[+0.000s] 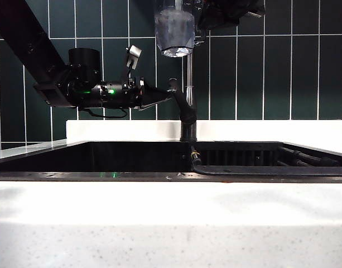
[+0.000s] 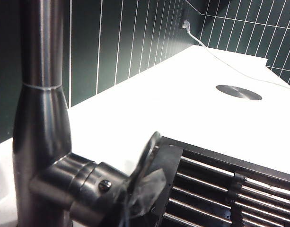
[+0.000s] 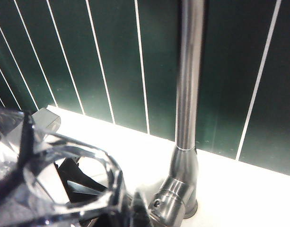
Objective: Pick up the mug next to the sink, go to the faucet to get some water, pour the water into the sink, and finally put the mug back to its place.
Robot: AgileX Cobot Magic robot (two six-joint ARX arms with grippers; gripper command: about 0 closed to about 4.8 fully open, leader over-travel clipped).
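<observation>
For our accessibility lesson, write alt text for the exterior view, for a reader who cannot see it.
The left pincer, shut, presses on the lever handle of the faucet behind the black sink. At the top edge, the right pincer holds the clear glass mug up beside the faucet's pipe, over the sink. Dark green tiles cover the wall; a white counter fills the foreground.

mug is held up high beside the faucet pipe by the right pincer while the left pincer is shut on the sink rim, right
Not quite. The left pincer is shut on the faucet lever, not the sink rim; the exterior view shows it at the handle, and the left wrist view agrees. The rest holds: the right pincer holds the mug up high beside the pipe.
</observation>
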